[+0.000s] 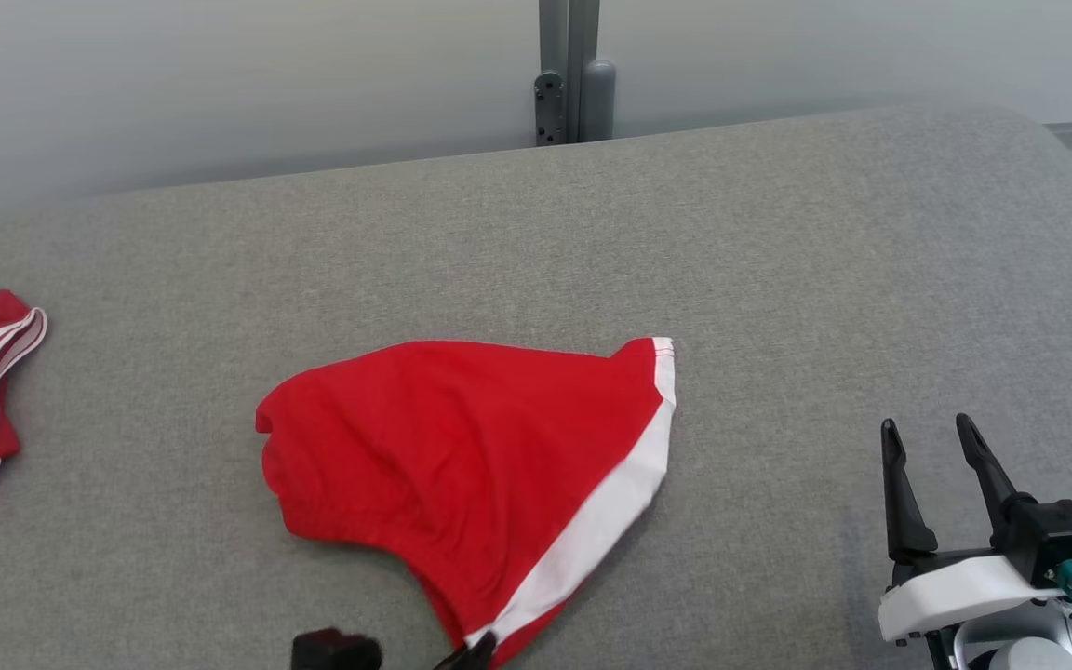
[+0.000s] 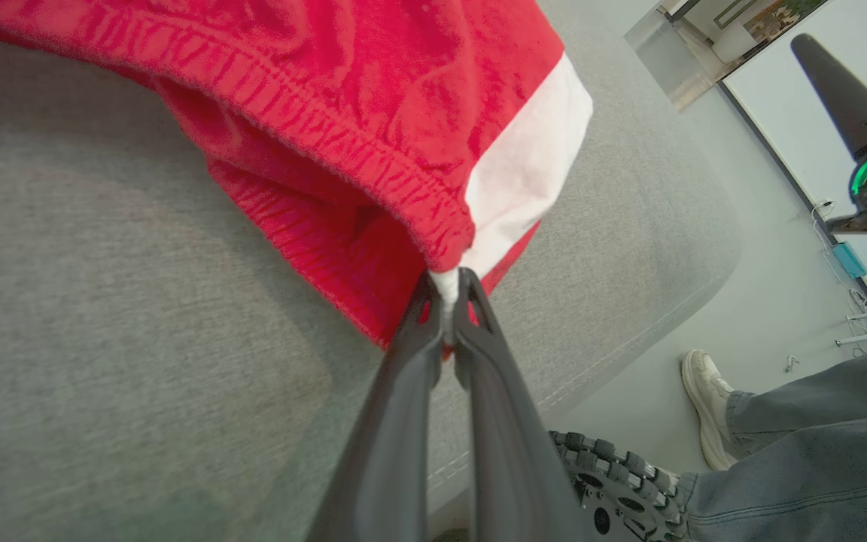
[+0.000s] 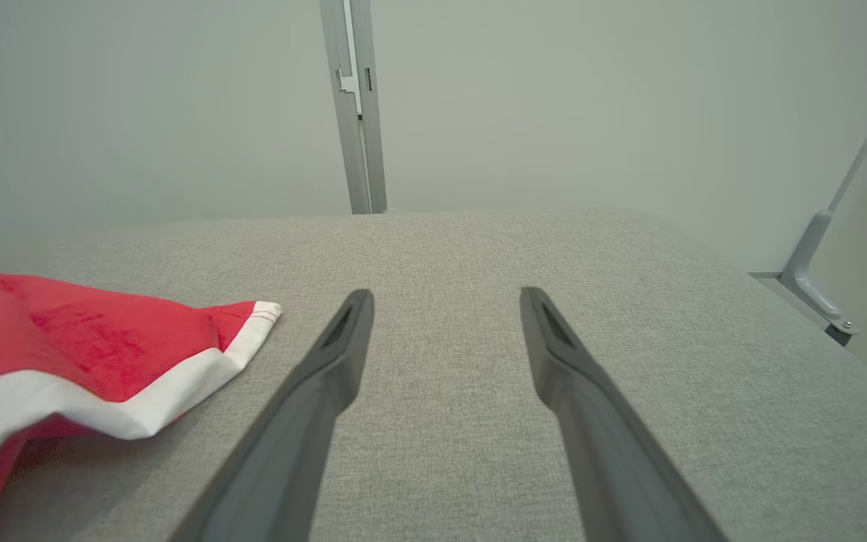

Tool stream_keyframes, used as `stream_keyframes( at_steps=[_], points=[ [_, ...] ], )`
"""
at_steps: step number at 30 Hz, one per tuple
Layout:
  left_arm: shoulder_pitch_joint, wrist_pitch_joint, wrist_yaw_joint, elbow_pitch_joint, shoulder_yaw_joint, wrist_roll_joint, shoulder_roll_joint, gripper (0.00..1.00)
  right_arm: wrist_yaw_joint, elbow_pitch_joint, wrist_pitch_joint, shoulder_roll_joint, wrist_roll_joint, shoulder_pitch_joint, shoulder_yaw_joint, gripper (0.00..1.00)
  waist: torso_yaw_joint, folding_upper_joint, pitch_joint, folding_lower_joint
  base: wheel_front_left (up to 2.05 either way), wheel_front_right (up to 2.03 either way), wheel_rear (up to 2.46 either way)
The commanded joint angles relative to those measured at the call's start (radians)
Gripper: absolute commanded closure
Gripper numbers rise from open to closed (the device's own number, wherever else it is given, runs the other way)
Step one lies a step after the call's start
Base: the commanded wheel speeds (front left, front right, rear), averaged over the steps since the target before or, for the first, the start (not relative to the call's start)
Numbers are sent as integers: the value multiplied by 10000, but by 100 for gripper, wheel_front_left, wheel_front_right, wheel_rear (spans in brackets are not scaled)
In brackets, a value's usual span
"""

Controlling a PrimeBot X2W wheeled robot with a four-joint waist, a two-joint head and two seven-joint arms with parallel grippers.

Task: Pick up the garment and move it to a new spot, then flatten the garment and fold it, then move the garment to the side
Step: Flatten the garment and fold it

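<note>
The left pincer (image 2: 445, 290) is clamped on a waistband corner of the garment (image 1: 462, 456), likely to lift it; the right pincer (image 1: 927, 426) hangs wide open, empty.

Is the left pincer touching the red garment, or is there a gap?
Touching. In the left wrist view, the left pincer is shut on the red garment, with its white-edged corner pinched inside.
</note>
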State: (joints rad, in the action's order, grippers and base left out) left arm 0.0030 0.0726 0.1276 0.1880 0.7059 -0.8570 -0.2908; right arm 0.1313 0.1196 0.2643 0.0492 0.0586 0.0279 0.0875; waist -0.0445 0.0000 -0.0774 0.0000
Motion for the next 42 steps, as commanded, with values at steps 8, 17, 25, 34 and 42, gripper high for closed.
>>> stream_keyframes(
  at_steps=[8,17,25,34,42],
  points=[
    [473,581,47,1075,192,-292,-939,100,-10,66,2,22,-79,121,22,0,656,0,-40,0,0,0,0],
    [-191,483,42,1282,700,-847,-911,0,-12,73,2,22,-75,367,152,0,1529,0,-54,0,0,0,0],
    [-905,1284,-89,1169,501,-454,-930,0,-10,-128,2,24,-378,402,174,0,2245,0,85,0,0,0,0],
    [-1176,1851,-800,208,-446,279,-1216,0,-10,-504,2,24,-610,322,348,0,2355,0,372,0,0,0,0],
    [-999,1923,-1520,-695,-1642,974,-1053,0,-10,-620,2,24,-663,37,321,0,2040,0,562,0,0,0,0]
  ],
)
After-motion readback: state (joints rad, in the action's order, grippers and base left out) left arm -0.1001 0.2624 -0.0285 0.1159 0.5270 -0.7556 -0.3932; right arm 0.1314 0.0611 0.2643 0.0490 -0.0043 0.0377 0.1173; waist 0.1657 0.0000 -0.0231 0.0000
